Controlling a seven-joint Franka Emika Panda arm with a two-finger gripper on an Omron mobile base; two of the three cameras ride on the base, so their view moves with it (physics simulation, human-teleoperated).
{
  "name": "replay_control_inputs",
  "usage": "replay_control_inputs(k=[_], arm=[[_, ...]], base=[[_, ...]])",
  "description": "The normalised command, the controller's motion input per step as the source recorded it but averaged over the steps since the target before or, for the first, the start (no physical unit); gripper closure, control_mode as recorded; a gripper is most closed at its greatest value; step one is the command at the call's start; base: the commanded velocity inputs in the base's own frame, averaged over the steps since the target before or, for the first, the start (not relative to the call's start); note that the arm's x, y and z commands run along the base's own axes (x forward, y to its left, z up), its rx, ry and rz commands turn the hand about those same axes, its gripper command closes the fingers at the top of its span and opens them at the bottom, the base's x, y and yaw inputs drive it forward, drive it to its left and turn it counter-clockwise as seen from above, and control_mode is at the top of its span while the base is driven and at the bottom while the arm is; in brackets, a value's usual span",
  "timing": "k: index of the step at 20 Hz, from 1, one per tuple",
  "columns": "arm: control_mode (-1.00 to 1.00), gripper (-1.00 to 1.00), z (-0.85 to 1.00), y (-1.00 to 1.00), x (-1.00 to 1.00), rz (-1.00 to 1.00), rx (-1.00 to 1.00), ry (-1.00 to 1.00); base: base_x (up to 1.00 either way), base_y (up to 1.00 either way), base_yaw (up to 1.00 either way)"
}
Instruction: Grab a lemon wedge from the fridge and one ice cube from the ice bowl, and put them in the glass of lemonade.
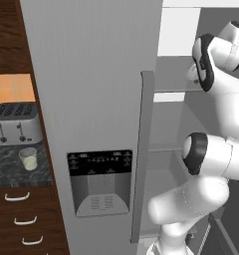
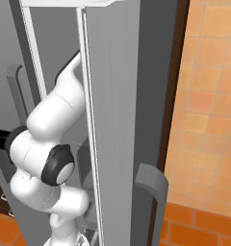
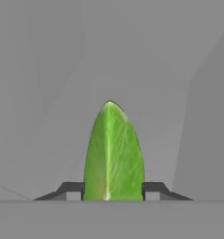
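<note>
Counter [image 1: 7,172] detail appears at the far left of the left base view: a silver four-slot toaster [image 1: 16,124] stands at the back, and the glass of lemonade [image 1: 28,158] stands just in front of it, apart from it, on the dark speckled top. Wooden drawers [image 1: 22,219] with pale curved handles sit below, cut off by the frame edge. To the right, the fridge [image 1: 96,89] door with its black-panelled dispenser recess [image 1: 100,182] blocks the middle of this view. Past the door's grey handle, pale shelves of the fridge interior are partly visible behind the arm [image 1: 211,169], whose upper links run out of frame at the right.

The right base view shows the same fridge from the other side: the open door [image 2: 122,120] is seen nearly edge-on, with a curved grey handle low down, and the arm passes behind that door into the fridge. Orange wall tiles [image 2: 209,110] lie at the right.

The hand view supplies what the base views hide. The gripper [image 3: 113,189] is pinching the lemon wedge [image 3: 113,154]: one dark fingertip [image 3: 69,189] presses each side of its base. The wedge points away from the camera, its lower end cut off by the grey band along the frame bottom. Behind it lie plain grey surfaces, too featureless to identify.
</note>
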Motion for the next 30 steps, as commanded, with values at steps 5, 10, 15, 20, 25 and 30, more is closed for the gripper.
replay_control_inputs(k=[5, 10, 15, 20, 25, 30], arm=[[-1.00, 1.00, -0.02, 0.63, -1.00, 0.00, -0.01, -0.04], [-1.00, 1.00, -0.01, 0.82, -1.00, 0.00, -0.02, -0.03], [-1.00, 1.00, -0.06, 0.54, -1.00, -0.02, -0.03, 0.00], [-1.00, 1.00, -0.19, 0.30, -1.00, -0.06, -0.02, 0.05], [-1.00, 1.00, -0.61, 0.43, -1.00, -0.09, -0.04, 0.11], [-1.00, 1.00, -0.70, 0.48, -0.91, -0.08, 0.00, 0.11]], base=[[0.00, 0.00, 0.00], [0.00, 0.00, 0.00], [0.00, 0.00, 0.00], [0.00, 0.00, 0.00], [0.00, 0.00, 0.00], [0.00, 0.00, 0.00]])
